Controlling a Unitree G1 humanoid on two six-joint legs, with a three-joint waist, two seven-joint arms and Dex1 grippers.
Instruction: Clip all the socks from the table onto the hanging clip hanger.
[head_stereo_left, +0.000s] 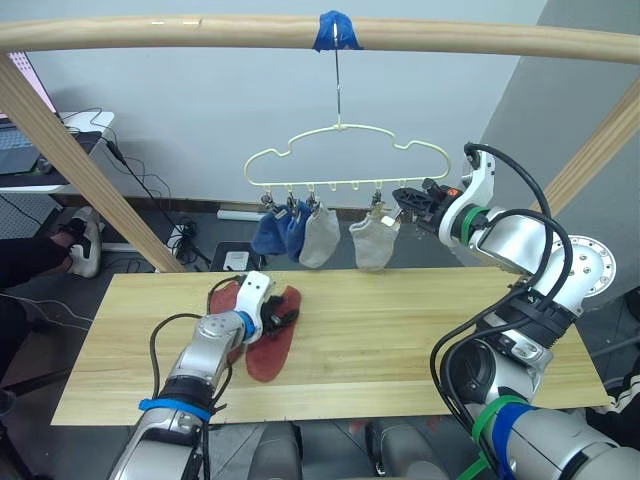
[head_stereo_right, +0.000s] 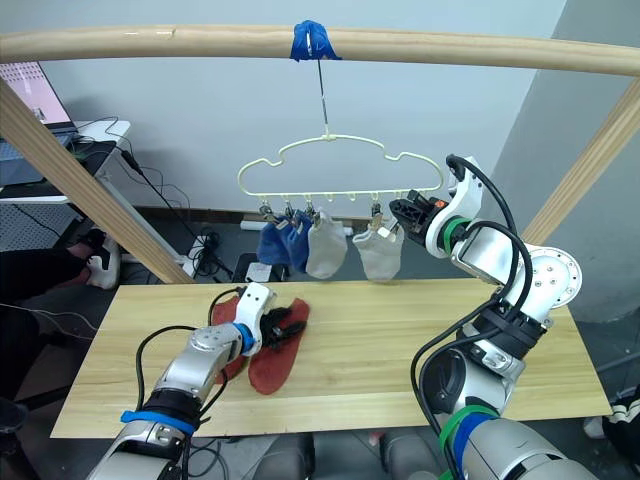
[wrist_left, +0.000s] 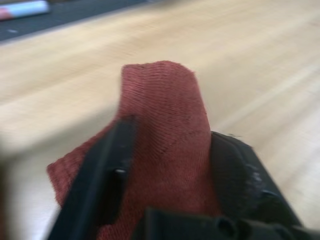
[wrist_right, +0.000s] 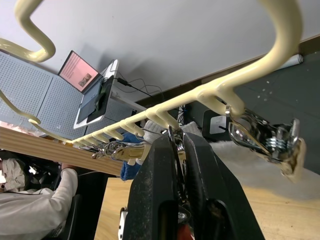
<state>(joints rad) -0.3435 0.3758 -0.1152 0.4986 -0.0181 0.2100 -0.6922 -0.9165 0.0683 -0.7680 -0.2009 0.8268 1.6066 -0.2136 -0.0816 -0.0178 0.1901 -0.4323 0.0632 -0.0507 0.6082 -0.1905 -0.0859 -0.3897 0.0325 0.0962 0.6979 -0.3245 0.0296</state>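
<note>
Two rust-red socks lie on the table (head_stereo_left: 420, 330) at its left. My left gripper (head_stereo_left: 288, 314) is closing on the upper end of one rust-red sock (head_stereo_left: 270, 352), and its fingers (wrist_left: 107, 165) are on either side of a raised fold of the knit (wrist_left: 167, 110). The other rust-red sock (head_stereo_left: 222, 296) lies partly under that arm. The clip hanger (head_stereo_left: 345, 150) hangs from the pole with two blue socks (head_stereo_left: 272, 232) and two light grey socks (head_stereo_left: 374, 243) clipped on. My right gripper (head_stereo_left: 402, 196) is at the hanger's right end, shut on a silver clip (wrist_right: 176, 141). Another clip (wrist_right: 265, 142) hangs free beside it.
A thick wooden pole frame (head_stereo_left: 200, 33) crosses overhead, with slanted struts at both sides. A desk with a laptop (head_stereo_left: 20, 150) stands at the far left, cables lie on the floor behind the table, and a person's sleeve (wrist_right: 30, 200) appears in the right wrist view.
</note>
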